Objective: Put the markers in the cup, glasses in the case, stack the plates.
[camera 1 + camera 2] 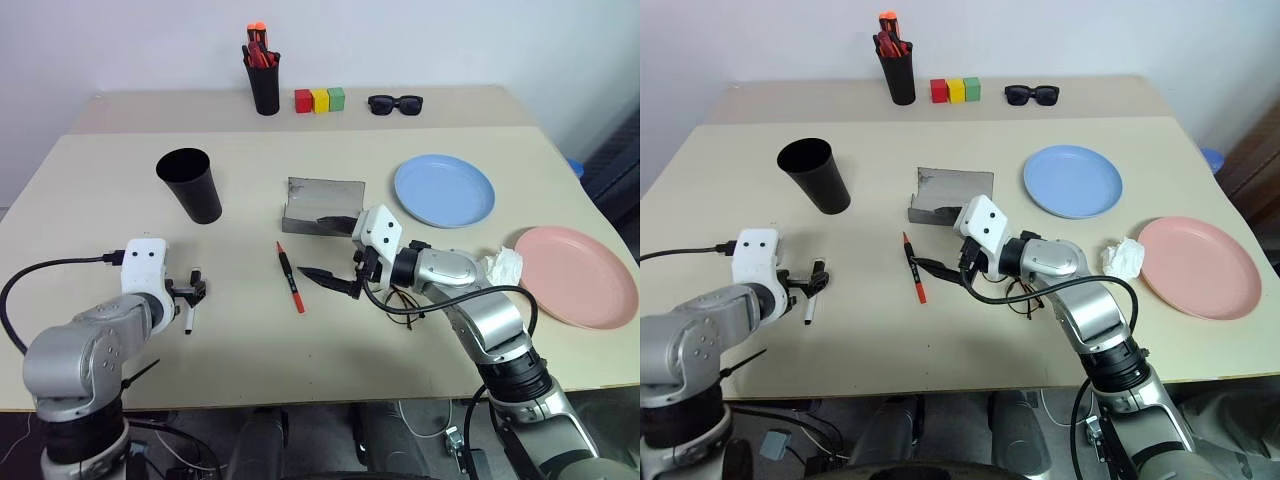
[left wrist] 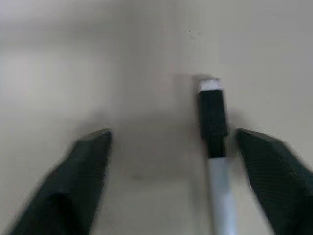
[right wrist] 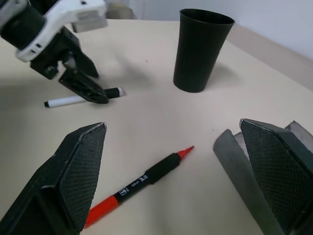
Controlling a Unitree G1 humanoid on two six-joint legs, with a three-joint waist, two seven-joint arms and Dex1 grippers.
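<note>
We count two markers: the white marker [image 1: 189, 318] at eight o'clock lies between our left gripper's [image 1: 192, 287] spread, ungripping fingers; the red marker [image 1: 291, 278] lies centre under our wide-open, empty right gripper [image 1: 331, 279]. One cup [image 1: 190, 184] at ten; two plates, blue plate [image 1: 444, 190] at two, pink plate [image 1: 575, 275] at three.
</note>
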